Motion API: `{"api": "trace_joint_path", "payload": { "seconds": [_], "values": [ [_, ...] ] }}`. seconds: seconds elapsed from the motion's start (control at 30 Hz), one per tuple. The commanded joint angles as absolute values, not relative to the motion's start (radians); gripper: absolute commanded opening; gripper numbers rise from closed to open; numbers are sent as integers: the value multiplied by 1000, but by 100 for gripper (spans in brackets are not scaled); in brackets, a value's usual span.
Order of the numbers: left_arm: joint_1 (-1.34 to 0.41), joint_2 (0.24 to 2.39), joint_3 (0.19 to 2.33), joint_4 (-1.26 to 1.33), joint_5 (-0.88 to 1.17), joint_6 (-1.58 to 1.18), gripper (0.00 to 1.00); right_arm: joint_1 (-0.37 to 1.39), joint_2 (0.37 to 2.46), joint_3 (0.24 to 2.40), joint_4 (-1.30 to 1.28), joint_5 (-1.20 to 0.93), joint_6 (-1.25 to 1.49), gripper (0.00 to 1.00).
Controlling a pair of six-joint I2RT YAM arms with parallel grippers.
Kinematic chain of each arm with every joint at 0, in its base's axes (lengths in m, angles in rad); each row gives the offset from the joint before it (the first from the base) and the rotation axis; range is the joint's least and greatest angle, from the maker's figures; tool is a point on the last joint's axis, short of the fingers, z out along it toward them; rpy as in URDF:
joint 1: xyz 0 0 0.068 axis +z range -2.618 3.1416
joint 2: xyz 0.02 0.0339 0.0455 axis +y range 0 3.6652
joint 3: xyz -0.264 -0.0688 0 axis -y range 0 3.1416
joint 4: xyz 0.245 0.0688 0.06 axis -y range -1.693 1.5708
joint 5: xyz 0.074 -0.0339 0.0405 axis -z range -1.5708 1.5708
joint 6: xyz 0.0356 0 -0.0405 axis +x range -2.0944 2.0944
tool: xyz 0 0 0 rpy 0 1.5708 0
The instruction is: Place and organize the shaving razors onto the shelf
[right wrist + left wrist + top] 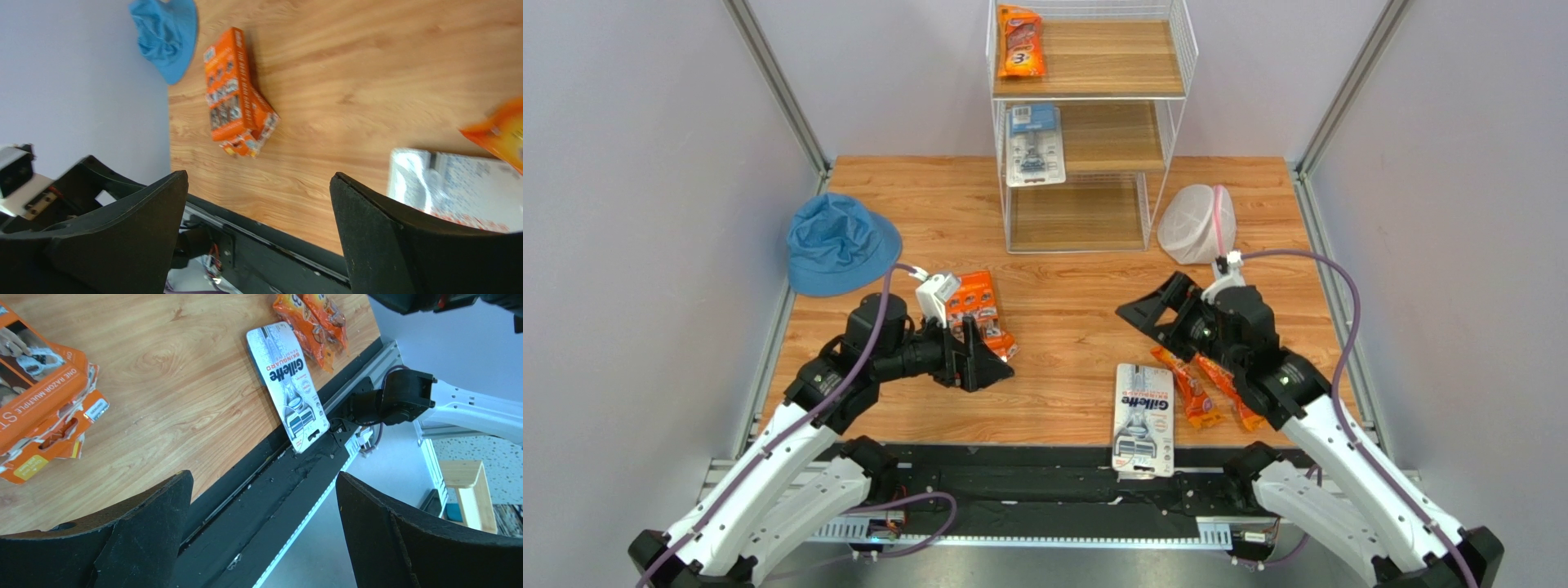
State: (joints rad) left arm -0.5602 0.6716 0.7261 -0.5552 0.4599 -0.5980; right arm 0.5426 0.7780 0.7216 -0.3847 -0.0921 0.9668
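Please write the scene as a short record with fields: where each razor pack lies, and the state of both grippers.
shelf top board: orange pack
middle board: blister card
table left: multi-packs, next to left gripper
table near edge: Gillette cards, orange bags to their right
left gripper: open, holds nothing
right gripper: open, holds nothing
other: hat, mesh bag

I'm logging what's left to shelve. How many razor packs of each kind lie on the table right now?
Gillette blister cards: 2, stacked
long orange bags: 2
flat orange multi-packs: at least 2, stacked, exact count unclear
Total: at least 6
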Motion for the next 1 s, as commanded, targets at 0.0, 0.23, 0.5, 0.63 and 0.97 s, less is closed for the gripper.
{"api": "trace_joint_path", "payload": {
  "seconds": [0.0,0.23,0.5,0.63,0.97],
  "values": [
    [-564,716,713,-456,512,-641,94,546,649,670,-572,-28,937,90],
    [-742,1003,790,-302,466,-724,93,548,511,632,-689,-2,956,90],
    [-873,1334,919,-227,440,-782,91,548,405,643,-822,-2,973,90],
    [-896,1445,927,-112,477,-814,89,546,312,650,-911,32,988,90],
    [-959,1715,945,124,546,-914,77,548,178,680,-1060,61,1025,89]
  ]
}}
